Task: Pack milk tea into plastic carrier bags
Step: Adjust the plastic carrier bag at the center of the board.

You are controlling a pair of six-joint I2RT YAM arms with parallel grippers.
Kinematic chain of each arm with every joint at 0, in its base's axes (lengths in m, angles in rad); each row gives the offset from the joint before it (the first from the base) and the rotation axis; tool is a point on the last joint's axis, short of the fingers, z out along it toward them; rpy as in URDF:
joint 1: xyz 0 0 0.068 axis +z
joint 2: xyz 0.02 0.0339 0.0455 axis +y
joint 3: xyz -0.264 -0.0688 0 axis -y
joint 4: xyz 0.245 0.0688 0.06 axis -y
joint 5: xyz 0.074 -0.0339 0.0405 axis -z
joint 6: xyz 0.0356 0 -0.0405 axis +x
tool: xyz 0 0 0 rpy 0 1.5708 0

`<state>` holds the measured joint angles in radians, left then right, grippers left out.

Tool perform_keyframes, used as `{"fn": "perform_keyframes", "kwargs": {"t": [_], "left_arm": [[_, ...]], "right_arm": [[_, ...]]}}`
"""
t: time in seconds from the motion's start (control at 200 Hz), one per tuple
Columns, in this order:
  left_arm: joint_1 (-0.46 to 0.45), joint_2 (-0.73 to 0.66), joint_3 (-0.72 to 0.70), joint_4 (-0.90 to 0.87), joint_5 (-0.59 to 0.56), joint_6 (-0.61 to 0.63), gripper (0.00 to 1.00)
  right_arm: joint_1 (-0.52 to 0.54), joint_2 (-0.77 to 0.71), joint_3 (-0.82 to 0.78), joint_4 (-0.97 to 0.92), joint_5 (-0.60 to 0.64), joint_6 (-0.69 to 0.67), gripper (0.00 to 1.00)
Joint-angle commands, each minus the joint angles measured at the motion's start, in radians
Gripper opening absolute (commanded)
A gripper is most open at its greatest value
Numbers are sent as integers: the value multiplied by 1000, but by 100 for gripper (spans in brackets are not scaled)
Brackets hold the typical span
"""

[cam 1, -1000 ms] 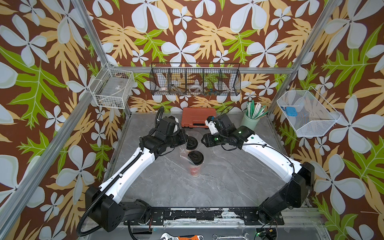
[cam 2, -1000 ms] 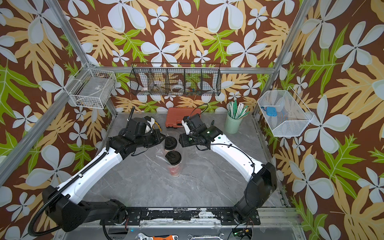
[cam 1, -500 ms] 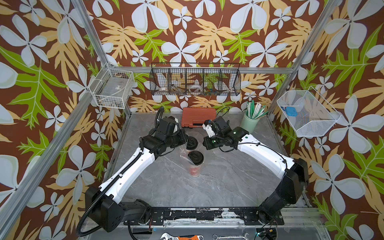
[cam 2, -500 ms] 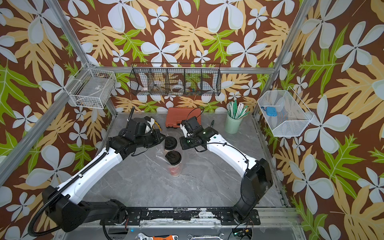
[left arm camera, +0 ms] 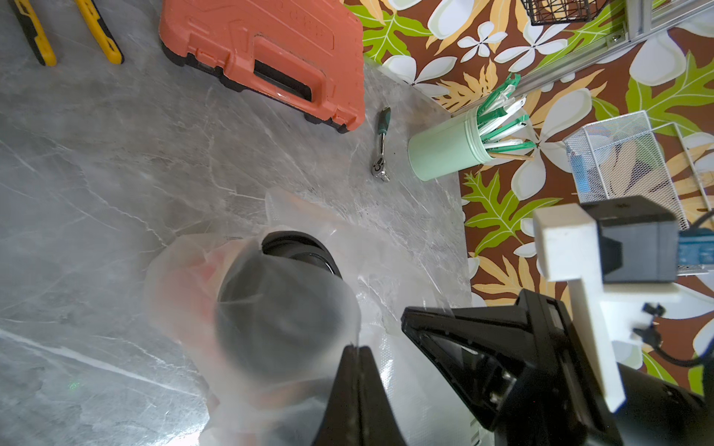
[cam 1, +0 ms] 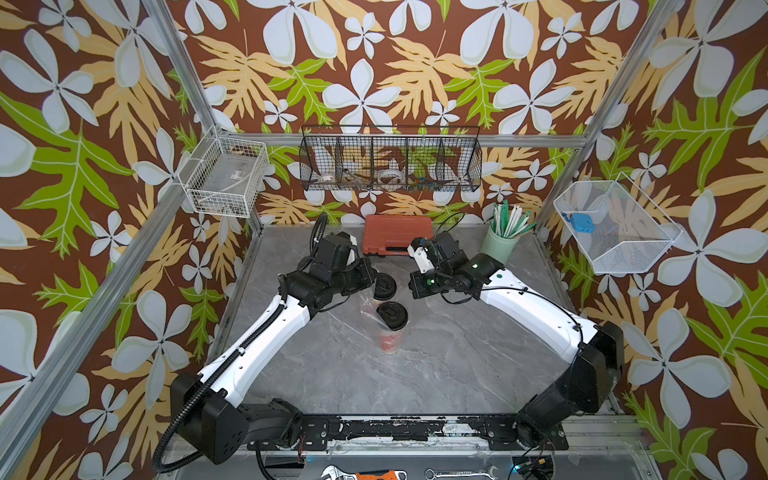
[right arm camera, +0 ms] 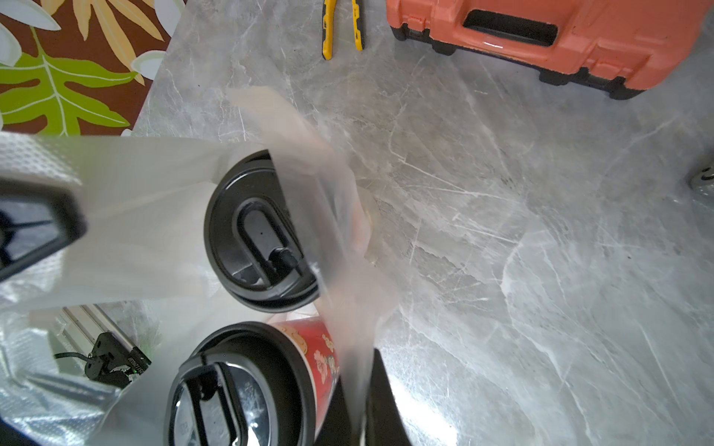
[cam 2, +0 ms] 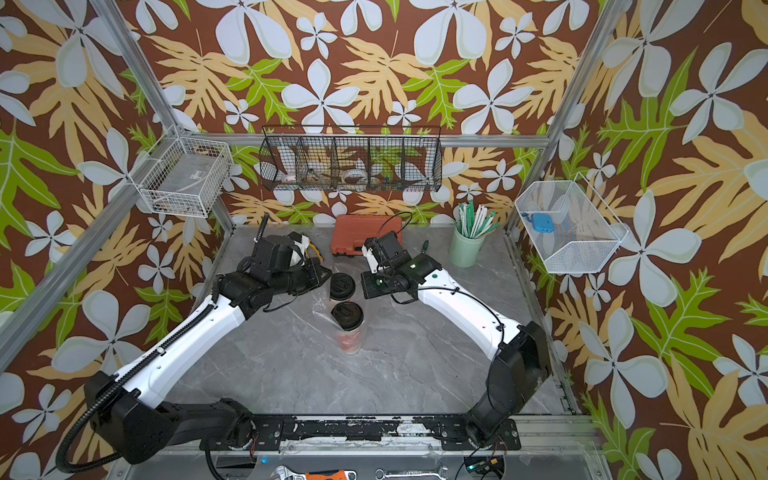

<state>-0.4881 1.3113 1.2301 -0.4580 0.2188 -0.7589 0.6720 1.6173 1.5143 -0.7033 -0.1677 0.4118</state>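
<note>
Top views, near edge: a black mounting rail point(cam 1: 374, 428) carries both arm bases. An orange-gripped wrench point(cam 1: 365, 474) and a spanner point(cam 1: 461, 473) lie in front of it.
Nearer milk tea: the near cup point(cam 1: 390, 338), red with a black lid, stands upright mid-tabletop between the two arms. Crinkled film shows beside it; I cannot tell whether that film encloses it.
Right wrist view: the right gripper point(right arm camera: 361, 390) has its jaws pressed together on a strip of the carrier bag point(right arm camera: 147, 231), just beside the near cup's red wall.
Left wrist view: the left gripper point(left arm camera: 356, 361) has its jaws closed tight on the opposite edge of the same film, which blurs the lid behind it.
Bag: the clear film is stretched between the two grippers and drapes around the cup behind.
Farther milk tea: the far cup point(cam 1: 384, 286) stands upright just behind the near cup, its black lid between the two grippers. How deep it sits in the film cannot be told.
Tabletop: grey marble-patterned tabletop point(cam 1: 436, 374).
Back of tabletop: yellow-handled pliers point(right arm camera: 327, 34), an orange tool case point(cam 1: 397, 239), a small ratchet point(left arm camera: 380, 150) and a mint-green cup of straws point(cam 1: 500, 249).
Walls: a white wire basket point(cam 1: 226, 178) hangs on the left and a black wire basket point(cam 1: 390, 166) on the back. A white mesh basket point(cam 1: 615, 232) on the right holds a blue object point(cam 1: 577, 222).
Room: brown floral wallpaper point(cam 1: 374, 62) behind aluminium frame posts point(cam 1: 178, 70).
</note>
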Motion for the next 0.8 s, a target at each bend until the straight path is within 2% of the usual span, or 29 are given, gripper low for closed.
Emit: {"fn": "perform_keyframes", "kwargs": {"t": [0.0,0.305,0.56,0.711,0.796], "left_arm": [[2,8,20,33,15,-8,0],[2,40,82,33,45,-8,0],[2,68,80,-21,8,45,0],[2,74,93,-36,-36,64,0],[2,85,106,-56,-59,80,0]], "right_arm": [[7,-32,19,-26,12,7,0],[27,-103,75,-76,35,32,0],[32,-92,71,-125,155,28,0],[33,-82,73,-121,139,34,32],[32,-77,68,-119,114,43,43]]}}
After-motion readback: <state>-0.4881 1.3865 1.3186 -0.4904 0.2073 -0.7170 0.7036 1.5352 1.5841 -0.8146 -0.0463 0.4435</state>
